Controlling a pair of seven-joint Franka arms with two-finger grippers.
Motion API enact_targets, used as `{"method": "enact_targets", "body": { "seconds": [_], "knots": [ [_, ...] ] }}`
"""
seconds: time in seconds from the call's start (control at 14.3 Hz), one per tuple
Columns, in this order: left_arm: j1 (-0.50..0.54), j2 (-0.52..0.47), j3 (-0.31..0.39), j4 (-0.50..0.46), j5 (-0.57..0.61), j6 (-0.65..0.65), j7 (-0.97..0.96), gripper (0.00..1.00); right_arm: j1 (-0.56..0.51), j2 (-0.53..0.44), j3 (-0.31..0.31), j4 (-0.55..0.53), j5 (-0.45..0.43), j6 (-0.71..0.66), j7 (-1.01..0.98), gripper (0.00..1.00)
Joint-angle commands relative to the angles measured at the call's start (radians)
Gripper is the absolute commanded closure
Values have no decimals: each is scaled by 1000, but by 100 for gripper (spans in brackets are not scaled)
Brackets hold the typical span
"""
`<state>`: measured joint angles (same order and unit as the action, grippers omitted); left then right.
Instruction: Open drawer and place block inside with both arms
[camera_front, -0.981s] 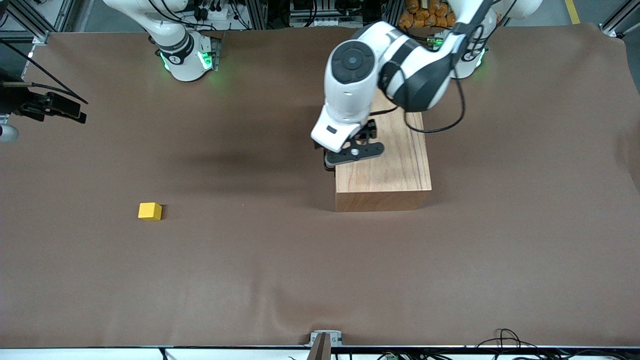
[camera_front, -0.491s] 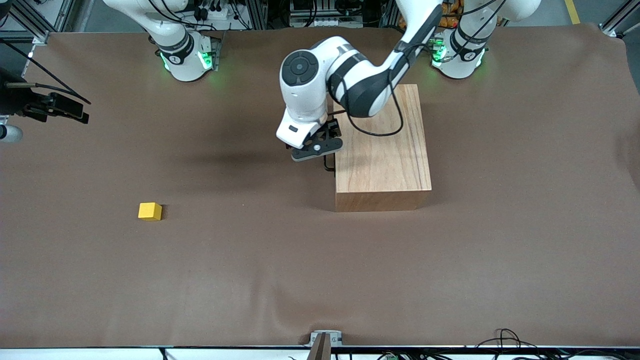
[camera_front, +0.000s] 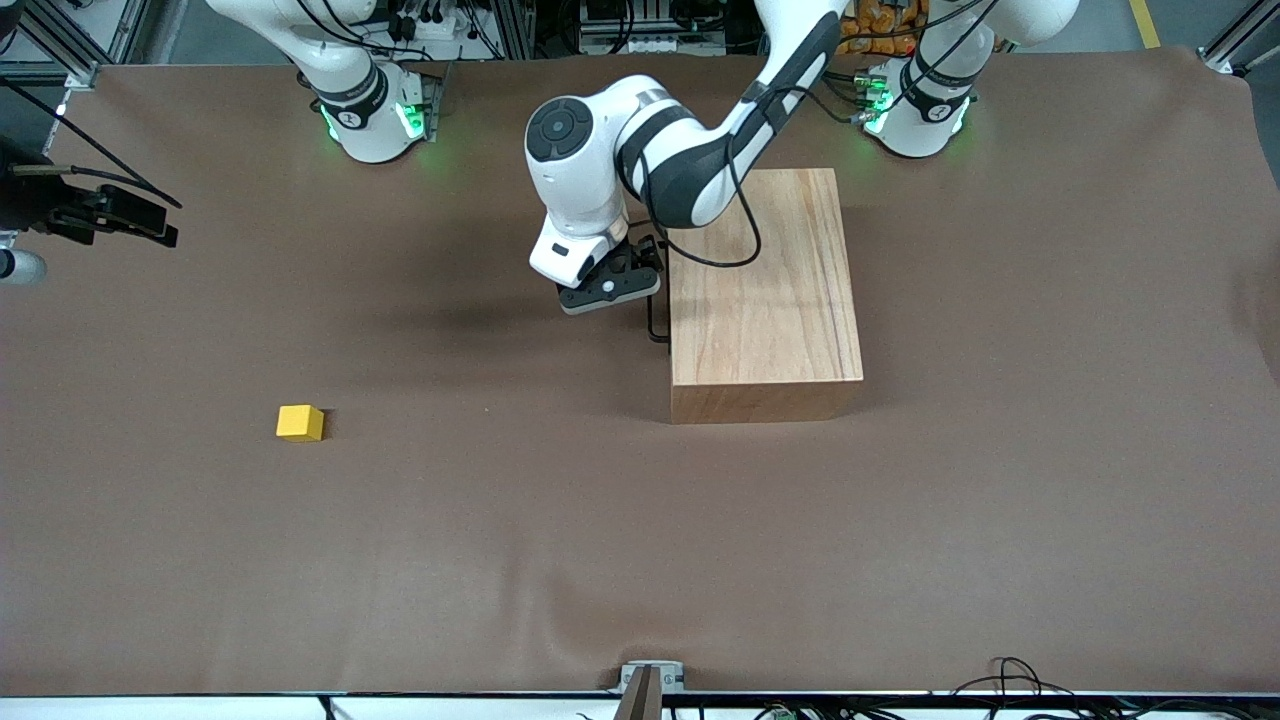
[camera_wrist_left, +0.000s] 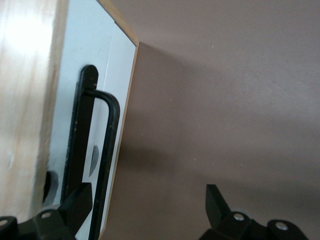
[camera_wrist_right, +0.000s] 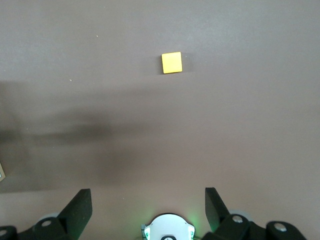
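Note:
The light-wood box (camera_front: 765, 290) stands mid-table near the left arm's base. Its drawer is shut; the whitish front panel (camera_wrist_left: 75, 40) faces the right arm's end of the table and carries a thin black handle (camera_front: 655, 322), also in the left wrist view (camera_wrist_left: 107, 145). My left gripper (camera_front: 610, 285) is open just off that front; in its wrist view (camera_wrist_left: 149, 187) the handle bar lies close inside one fingertip (camera_wrist_left: 82, 197), not gripped. The yellow block (camera_front: 300, 422) lies alone toward the right arm's end. My right gripper (camera_wrist_right: 147, 192) waits open and empty, high over the table, with the block (camera_wrist_right: 171, 62) below.
A brown cloth (camera_front: 640, 560) covers the whole table. My right gripper juts in at the table's edge at the right arm's end. Cables lie along the table edge nearest the front camera (camera_front: 1010, 680).
My left arm has swung off the top of the box toward the right arm's end, and its gripper now hangs beside the drawer front. The block and box have not moved.

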<state>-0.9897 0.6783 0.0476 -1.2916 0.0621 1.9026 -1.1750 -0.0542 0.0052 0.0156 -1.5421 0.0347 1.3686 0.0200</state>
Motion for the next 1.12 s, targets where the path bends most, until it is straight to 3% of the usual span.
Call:
{"method": "enact_targets", "body": {
  "seconds": [0.0, 0.49, 1.05],
  "knots": [
    [-27, 29, 17, 34, 42, 3, 4, 0, -6, -7, 0, -6, 14, 1, -17, 0],
    [-30, 29, 15, 31, 79, -71, 136, 0, -7, 1, 0, -6, 14, 30, -19, 0],
    [-29, 52, 14, 34, 79, -43, 136, 0, -7, -1, 1, -6, 45, 67, -19, 0]
  ]
}}
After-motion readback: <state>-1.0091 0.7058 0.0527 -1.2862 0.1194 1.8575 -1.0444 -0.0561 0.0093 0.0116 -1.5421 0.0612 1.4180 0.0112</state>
